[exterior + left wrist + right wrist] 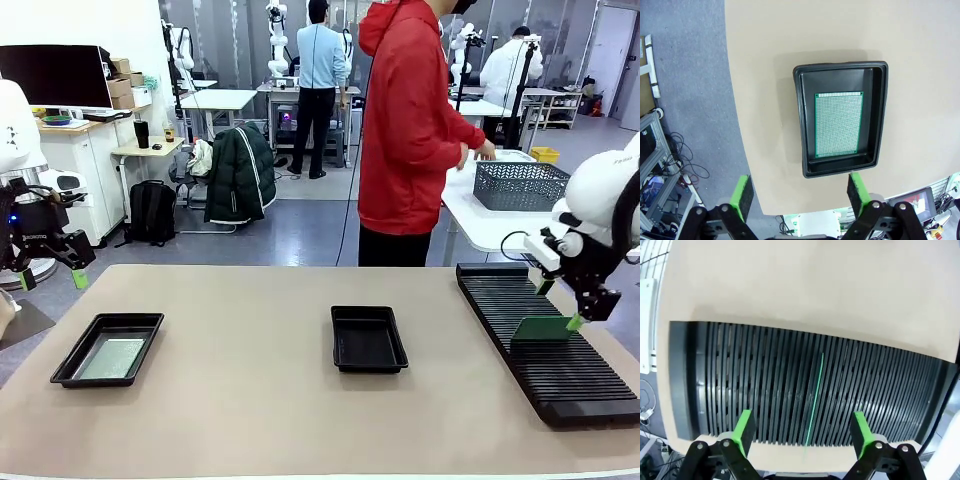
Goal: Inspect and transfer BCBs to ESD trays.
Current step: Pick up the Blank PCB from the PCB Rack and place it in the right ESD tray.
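A black ESD tray [88, 383] at the table's left holds a flat green BCB [110, 358]. My left gripper [52, 279] hangs open above and to the left of it. In the left wrist view the same tray [801, 125] and its BCB [838, 124] lie ahead of the open left gripper [799, 195]. A second ESD tray [370, 367] sits empty mid-table. Another BCB [545, 328] stands on edge in the black slotted rack [520, 300]. My right gripper [557, 305] is open just above it. In the right wrist view this BCB [815, 395] is a thin green line between the spread fingers of the right gripper [802, 433].
A person in a red hoodie [410, 130] stands at the far edge, turned toward a white side table with a grey mesh basket [520, 185]. Bare tabletop [240, 330] lies between the trays and the rack.
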### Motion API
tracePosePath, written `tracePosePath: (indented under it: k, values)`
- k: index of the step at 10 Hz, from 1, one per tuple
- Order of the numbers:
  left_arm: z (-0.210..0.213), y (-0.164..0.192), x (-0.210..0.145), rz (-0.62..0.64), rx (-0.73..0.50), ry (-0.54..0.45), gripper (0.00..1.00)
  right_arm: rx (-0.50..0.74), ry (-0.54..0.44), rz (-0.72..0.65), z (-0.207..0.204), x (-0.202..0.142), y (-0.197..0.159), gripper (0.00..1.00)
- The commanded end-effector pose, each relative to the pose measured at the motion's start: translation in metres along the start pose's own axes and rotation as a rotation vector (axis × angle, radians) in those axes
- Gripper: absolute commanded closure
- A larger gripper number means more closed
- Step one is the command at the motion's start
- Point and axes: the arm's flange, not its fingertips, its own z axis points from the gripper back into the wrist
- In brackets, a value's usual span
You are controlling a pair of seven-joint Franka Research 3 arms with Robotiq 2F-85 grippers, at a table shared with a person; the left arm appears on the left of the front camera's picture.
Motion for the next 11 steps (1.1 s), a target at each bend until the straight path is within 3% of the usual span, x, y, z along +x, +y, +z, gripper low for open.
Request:
tracePosePath:
  k: [1,6,11]
  values:
    - [-0.002,0.001,-0.001,0.004,-0.003,-0.007,0.0,-0.03,0.01,-0.031,-0.028,0.004,-0.007,0.0]
    - [-0.002,0.001,-0.001,0.004,-0.003,-0.007,0.0,-0.048,0.038,-0.084,-0.057,-0.011,-0.015,0.0]
    - [-0.002,0.001,-0.001,0.004,-0.003,-0.007,0.0,-0.069,0.048,-0.124,-0.057,-0.018,-0.015,0.0]
